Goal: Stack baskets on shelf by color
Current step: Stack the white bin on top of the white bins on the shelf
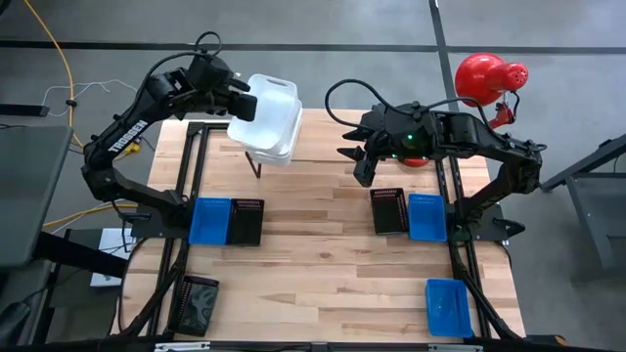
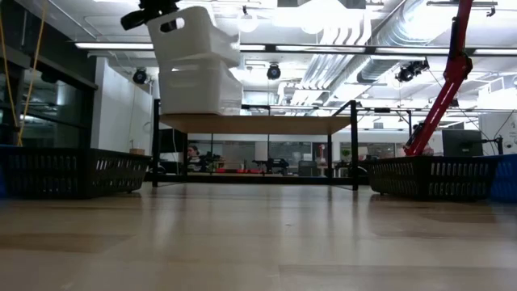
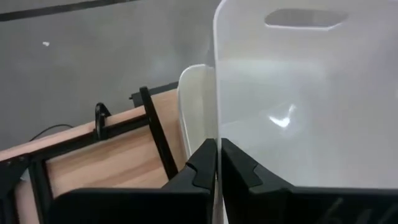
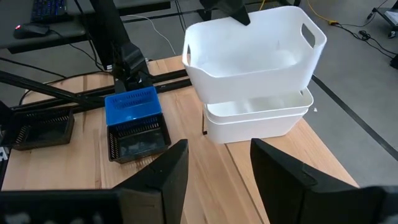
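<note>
We see the upper white plastic basket with cut-out handles [image 4: 252, 46] pinched by its wall in the left gripper [image 3: 217, 163], partly nested above a second white basket [image 4: 258, 121] on the wooden-topped shelf [image 2: 254, 124]. The right gripper [image 4: 219, 163] hovers alongside, fingers spread, empty.

A robotics lab or industrial workspace is indicated by exposed ceiling ducts [image 2: 355, 48] and strip lights [image 2: 121, 46] seen above a wooden test table [image 1: 323, 254]. Glass partitions [image 2: 242, 153] are seen in the background, where a person [image 2: 192, 155] is seated. A bare grey concrete floor [image 1: 88, 39] and a loose yellow cable [image 1: 61, 59] are seen around the rig.
</note>
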Tool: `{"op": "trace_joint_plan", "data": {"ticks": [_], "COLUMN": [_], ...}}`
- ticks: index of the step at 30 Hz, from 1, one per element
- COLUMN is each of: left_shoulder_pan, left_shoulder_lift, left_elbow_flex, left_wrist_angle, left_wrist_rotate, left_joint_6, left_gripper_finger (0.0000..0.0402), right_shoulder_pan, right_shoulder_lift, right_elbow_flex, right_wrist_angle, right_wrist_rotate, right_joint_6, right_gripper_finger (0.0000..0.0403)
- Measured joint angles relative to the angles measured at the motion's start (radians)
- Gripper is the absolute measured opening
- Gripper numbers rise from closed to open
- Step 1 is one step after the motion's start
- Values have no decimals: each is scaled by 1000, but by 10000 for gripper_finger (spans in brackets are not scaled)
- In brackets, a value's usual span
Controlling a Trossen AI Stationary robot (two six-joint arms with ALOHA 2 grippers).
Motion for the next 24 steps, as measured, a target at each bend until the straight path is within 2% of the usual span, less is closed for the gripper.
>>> {"op": "trace_joint_plan", "data": {"ticks": [16, 24], "left_shoulder_pan": [-5, -5], "left_shoulder_lift": [67, 77], "left_elbow_flex": [-7, -8], "left_wrist_angle": [6, 37], "left_wrist_rotate": [-37, -124], "left_joint_6": [-36, -37], "left_gripper_finger": [1, 28], "right_shoulder_pan": [0, 0], "right_shoulder_lift": [0, 0], "right_elbow_flex": [0, 0], "right_wrist_angle": [0, 0], "right_wrist_rotate": [0, 0], "right_joint_6": [0, 0], "right_gripper_finger": [161, 161]}}
